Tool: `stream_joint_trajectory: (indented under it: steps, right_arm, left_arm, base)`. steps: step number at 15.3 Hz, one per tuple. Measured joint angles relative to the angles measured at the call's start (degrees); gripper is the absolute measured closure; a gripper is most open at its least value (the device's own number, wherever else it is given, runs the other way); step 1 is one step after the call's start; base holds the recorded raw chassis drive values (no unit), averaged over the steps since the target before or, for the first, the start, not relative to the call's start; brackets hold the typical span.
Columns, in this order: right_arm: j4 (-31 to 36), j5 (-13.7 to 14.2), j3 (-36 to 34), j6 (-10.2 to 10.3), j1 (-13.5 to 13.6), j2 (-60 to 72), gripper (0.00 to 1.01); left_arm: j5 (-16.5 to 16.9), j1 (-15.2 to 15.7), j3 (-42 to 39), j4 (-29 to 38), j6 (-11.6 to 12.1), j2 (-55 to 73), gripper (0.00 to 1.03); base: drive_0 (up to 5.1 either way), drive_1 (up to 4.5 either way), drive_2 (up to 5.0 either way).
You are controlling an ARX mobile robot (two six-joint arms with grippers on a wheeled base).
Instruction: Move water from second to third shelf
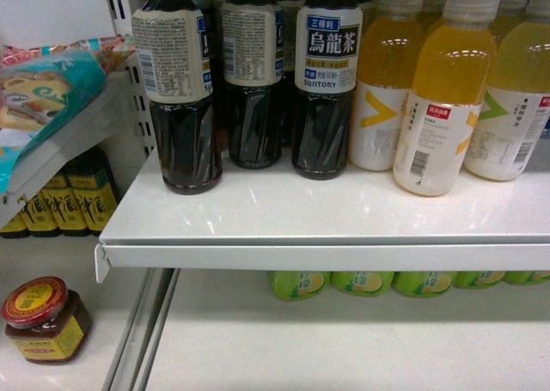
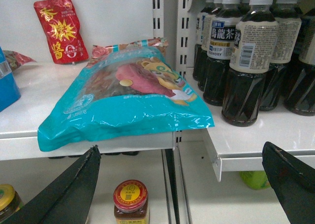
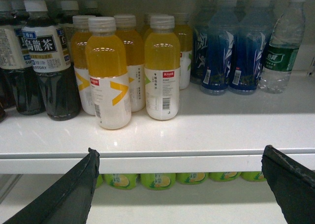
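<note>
The water (image 3: 282, 51), a clear ribbed bottle with a green label, stands upright at the far right of the white drinks shelf (image 3: 197, 130) in the right wrist view, beside the blue bottles (image 3: 231, 47). My right gripper (image 3: 180, 152) is open and holds nothing. It hangs in front of the shelf's front edge, well left of and nearer than the water. My left gripper (image 2: 180, 152) is also open and holds nothing, in front of the joint between two shelf sections. Neither gripper nor the water shows in the head view.
Dark tea bottles (image 1: 326, 73) and orange drink bottles (image 1: 443, 99) crowd the same shelf. Green bottles (image 3: 157, 179) line the shelf below. A teal snack bag (image 2: 128, 101) overhangs the left shelf, with a red-lidded jar (image 2: 130, 202) below it.
</note>
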Motion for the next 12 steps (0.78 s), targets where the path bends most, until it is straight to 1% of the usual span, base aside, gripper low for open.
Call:
stream_joint_trajectory:
  steps: [12]
  right_arm:
    - [0.1, 0.0, 0.0, 0.0, 0.0, 0.0, 0.03]
  left_arm:
    - [0.0, 0.0, 0.0, 0.1, 0.0, 0.0, 0.05]
  base:
    - [0.0, 0.00, 0.0]
